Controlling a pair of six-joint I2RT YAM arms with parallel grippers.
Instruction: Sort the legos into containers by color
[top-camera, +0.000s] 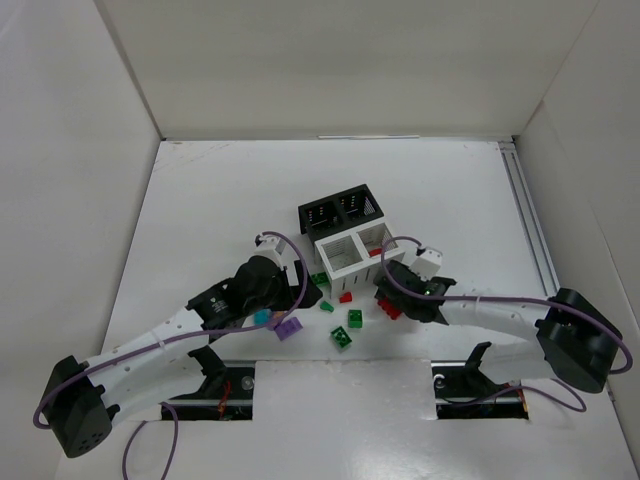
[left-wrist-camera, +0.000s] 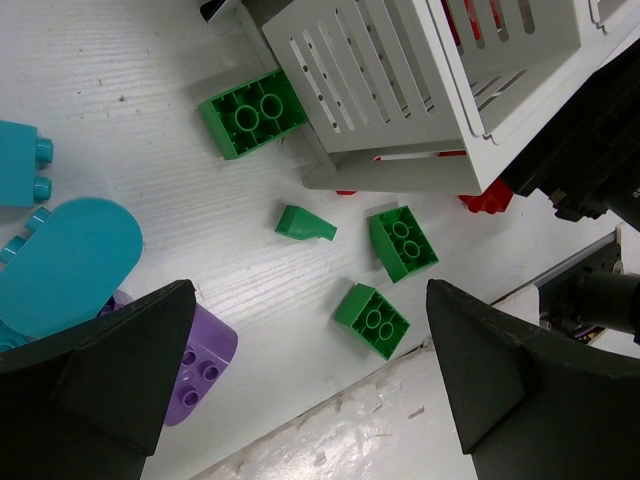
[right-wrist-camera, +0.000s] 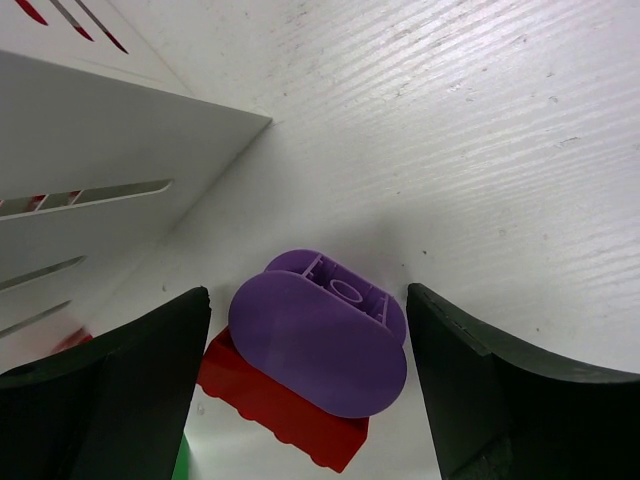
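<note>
The containers stand mid-table: a black bin (top-camera: 340, 210) and, in front of it, a white bin (top-camera: 355, 252) (left-wrist-camera: 400, 80). My right gripper (top-camera: 388, 290) (right-wrist-camera: 305, 300) is open, low beside the white bin's wall (right-wrist-camera: 90, 140). Its fingers straddle a purple rounded lego (right-wrist-camera: 320, 335) that lies on a red lego (right-wrist-camera: 280, 405) (top-camera: 391, 309), with a gap on each side. My left gripper (top-camera: 300, 290) (left-wrist-camera: 310, 385) hangs open above loose legos: green ones (left-wrist-camera: 252, 113) (left-wrist-camera: 403, 243) (left-wrist-camera: 371, 320) and a small green slope (left-wrist-camera: 305, 223). Purple (left-wrist-camera: 195, 365) and teal (left-wrist-camera: 60, 260) ones lie by its left finger.
A small red lego (top-camera: 345, 297) sits in front of the white bin, and something red shows inside its right cell (top-camera: 372, 250). White walls enclose the table on three sides. A seam (left-wrist-camera: 330, 400) runs along the table's near edge.
</note>
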